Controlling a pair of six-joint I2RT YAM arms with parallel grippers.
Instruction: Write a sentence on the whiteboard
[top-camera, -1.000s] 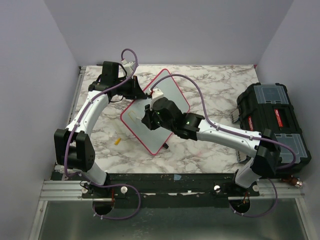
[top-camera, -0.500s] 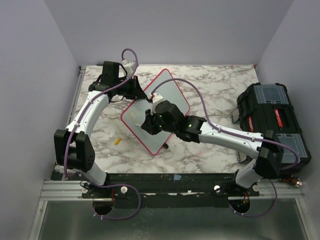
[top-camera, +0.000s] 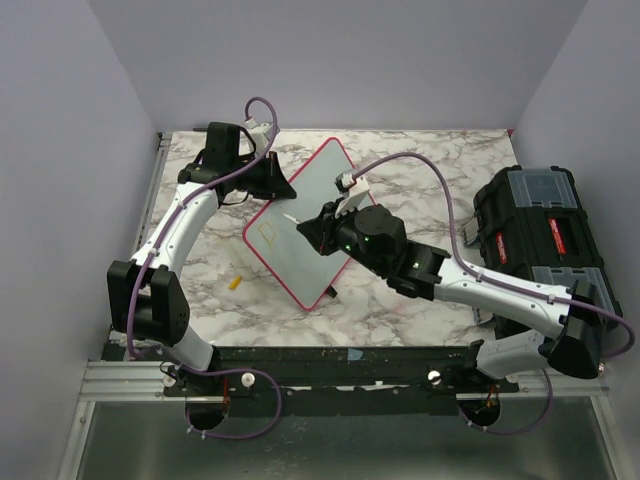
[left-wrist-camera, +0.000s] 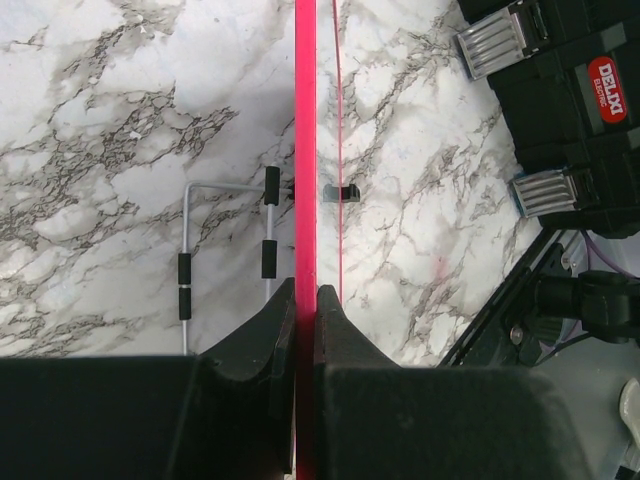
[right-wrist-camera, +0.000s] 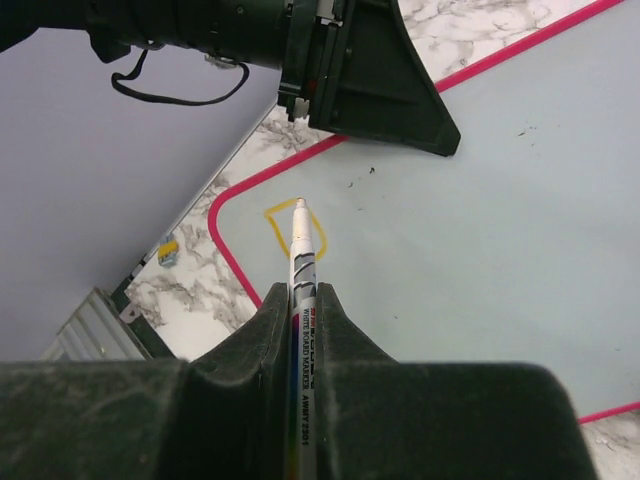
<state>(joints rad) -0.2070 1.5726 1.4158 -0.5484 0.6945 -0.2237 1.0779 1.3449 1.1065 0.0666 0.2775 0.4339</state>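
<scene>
While our left gripper (left-wrist-camera: 305, 292) clamps the board (top-camera: 290, 262) by its rim, we should press the marker (right-wrist-camera: 302, 250), pinched in our right gripper (right-wrist-camera: 303, 293), lightly, starting beside the yellow letter (right-wrist-camera: 283, 206).

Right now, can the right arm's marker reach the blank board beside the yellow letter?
Probably yes: the marker points at the yellow letter, the whiteboard beside it is bare, and the left jaws clamp only its edge.

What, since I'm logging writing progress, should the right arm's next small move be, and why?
Probably shift the whiteboard marker in the right gripper beside the yellow letter and start the next: only that one outline is on the whiteboard, clamped by the left gripper.
</scene>
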